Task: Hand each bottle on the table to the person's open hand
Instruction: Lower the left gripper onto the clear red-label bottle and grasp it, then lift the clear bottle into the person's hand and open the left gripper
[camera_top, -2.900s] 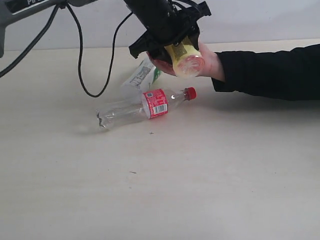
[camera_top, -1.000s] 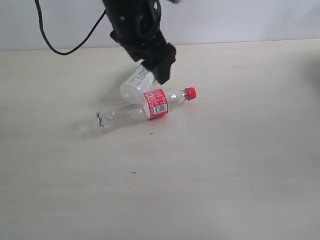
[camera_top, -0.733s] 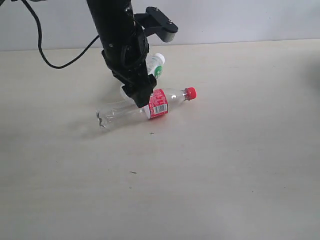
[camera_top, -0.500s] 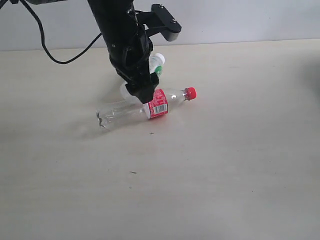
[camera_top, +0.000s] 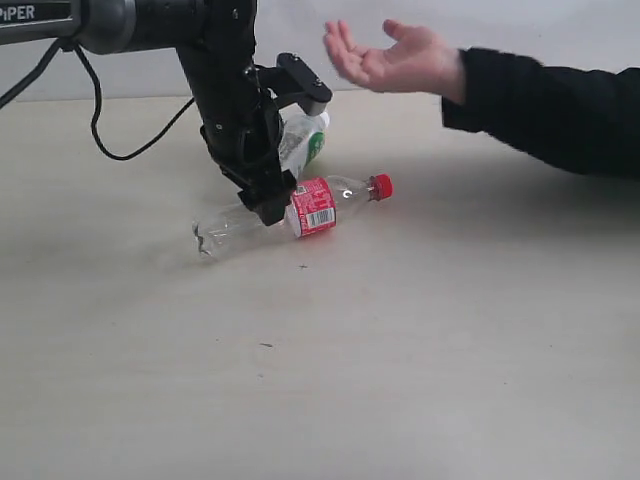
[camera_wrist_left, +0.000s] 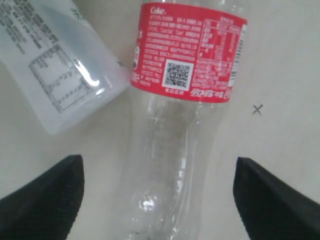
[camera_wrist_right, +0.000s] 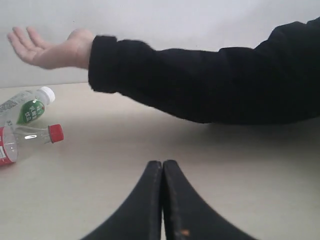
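The slim clear red-label bottle (camera_top: 312, 206) lies on its side on the table (camera_top: 420, 330), red cap pointing right. Behind it, touching it, lies the clear green-white label bottle (camera_top: 302, 140). My left gripper (camera_top: 288, 150) hangs open just over the two. In the left wrist view its fingers (camera_wrist_left: 47, 200) stand apart on either side of the red-label bottle's (camera_wrist_left: 187, 65) clear body. The person's open hand (camera_top: 392, 58) is held palm up above the far table. My right gripper (camera_wrist_right: 162, 165) is shut on nothing. The yellow bottle is out of view.
The person's black sleeve (camera_top: 560, 110) reaches in from the right above the far table. A black cable (camera_top: 110, 140) droops from the left arm at the back left. The right wrist view shows the hand (camera_wrist_right: 47, 50) and both bottles (camera_wrist_right: 25, 107) to one side.
The person's hand, which took the yellow bottle away earlier, has come back empty and open at the back right. My left gripper has sunk slightly lower over the red-label bottle.
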